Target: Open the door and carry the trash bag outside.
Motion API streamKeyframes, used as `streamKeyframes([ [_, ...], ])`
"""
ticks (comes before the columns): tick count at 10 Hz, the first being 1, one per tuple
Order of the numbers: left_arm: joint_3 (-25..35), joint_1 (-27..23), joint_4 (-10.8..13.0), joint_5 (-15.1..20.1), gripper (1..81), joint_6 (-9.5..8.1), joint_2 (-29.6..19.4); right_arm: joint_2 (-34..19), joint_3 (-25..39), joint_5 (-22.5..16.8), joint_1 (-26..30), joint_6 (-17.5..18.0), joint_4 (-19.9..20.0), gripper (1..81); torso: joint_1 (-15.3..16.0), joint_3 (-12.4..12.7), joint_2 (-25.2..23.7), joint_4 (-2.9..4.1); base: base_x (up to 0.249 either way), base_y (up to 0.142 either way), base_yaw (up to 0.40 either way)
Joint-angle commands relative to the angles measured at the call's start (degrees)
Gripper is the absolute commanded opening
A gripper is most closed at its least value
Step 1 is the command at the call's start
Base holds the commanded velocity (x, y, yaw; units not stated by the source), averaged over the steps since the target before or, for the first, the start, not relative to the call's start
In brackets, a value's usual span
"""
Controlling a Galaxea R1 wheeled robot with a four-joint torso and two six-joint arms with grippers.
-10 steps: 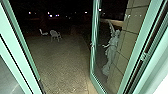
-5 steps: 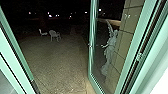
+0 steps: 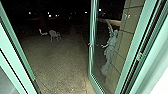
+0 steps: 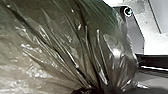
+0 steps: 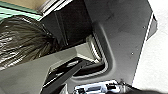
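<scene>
The glass door [image 3: 91,65] with its green frame stands open outward on the right side of the doorway in the head view. A dark, shiny trash bag [image 4: 67,45] bulges close to the camera in the left wrist view, its plastic drawn into tight folds. My left gripper [image 4: 86,90] is shut on the bag where these folds meet. In the right wrist view the same trash bag [image 5: 22,40] hangs beside the robot's dark body, its gathered neck turned toward the body.
The green doorway frame [image 3: 17,52] rises at the left, its other post [image 3: 136,47] at the right. Outside, paving [image 3: 57,62] stretches into the dark, with pale chairs [image 3: 54,35] farther off. A winged statue [image 3: 110,51] shows through the door's glass, by a tiled wall [image 3: 126,37].
The head view has shifted a little, so the camera has moved; between the last two pictures it is nearly still. The door stays open.
</scene>
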Motion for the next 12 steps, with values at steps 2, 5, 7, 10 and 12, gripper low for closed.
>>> streamKeyframes([
  [2, 0.5, -2.2, 0.4, 3.4, 1.0, 0.17, 0.4, -0.2, 0.7, -2.3, 2.0, -0.1, -0.4, 81.1, 0.0, 0.0, 0.0, 0.0, 0.0, 0.0, 0.0],
  [5, 0.2, -2.3, 0.0, 3.4, 1.0, 0.17, 0.1, -0.2, 0.6, -2.3, 2.0, 0.0, -0.4, 81.1, 0.0, 0.0, 0.0, 0.0, 0.0, 0.0, 0.0],
  [7, 0.2, -2.3, -0.1, 3.4, 1.0, 0.17, 0.2, -0.1, 0.5, -2.3, 1.9, 0.0, -0.4, 81.1, 0.0, 0.0, 0.0, 0.0, 0.0, 0.0, 0.0],
  [10, 0.2, -2.3, -0.2, 3.4, 1.0, 0.09, 0.2, -0.1, 0.5, -2.3, 1.8, -0.1, -0.4, 81.1, 0.0, 0.0, 0.0, 0.0, 0.047, 0.0, 0.0],
  [12, 0.2, -2.3, -0.2, 3.4, 1.0, 0.09, 0.2, -0.2, 0.4, -2.3, 1.7, -0.1, -0.4, 81.1, 0.0, 0.0, -0.1, 0.0, 0.094, 0.0, 0.0],
])
